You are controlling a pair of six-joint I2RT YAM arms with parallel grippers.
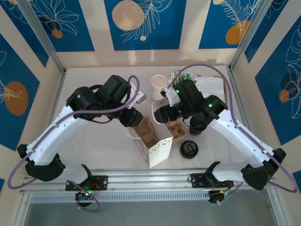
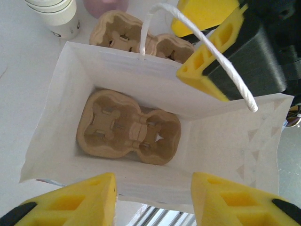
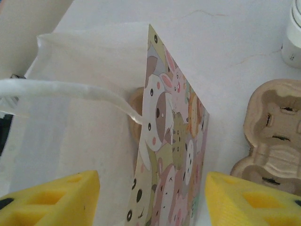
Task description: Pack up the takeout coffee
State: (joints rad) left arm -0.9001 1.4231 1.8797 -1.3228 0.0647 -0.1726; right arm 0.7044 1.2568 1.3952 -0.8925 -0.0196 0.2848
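Starting at the left gripper (image 2: 153, 182): its yellow fingers (image 2: 70, 202) stand well apart with nothing pinched. They hang right over the open mouth of the paper bag (image 2: 221, 136), with the bag's near wall sitting just under the gap. Straight down inside, a brown pulp cup carrier (image 2: 129, 127) lies flat on the bag's floor, so that one is packed. The right gripper (image 3: 153, 181) is spread wide too, and the bag's cartoon-animal printed wall runs up edge-on between its fingers, with neither pad touching it as far as I can see. The white cord handle (image 3: 70, 89) arcs in from about 9 o'clock in that wrist view. From the left wrist camera, the same cord crosses in front of one of the right gripper's yellow fingers at the bag's far rim. Moving outward in the top view, a second carrier (image 1: 178, 131) sits on the table (image 1: 108, 150) just beside the bag at its 3 o'clock. A black lid (image 1: 189, 149) lies at about 4 o'clock, and a stack of paper cups (image 1: 158, 87) stands at 12 o'clock, apart from the bag.
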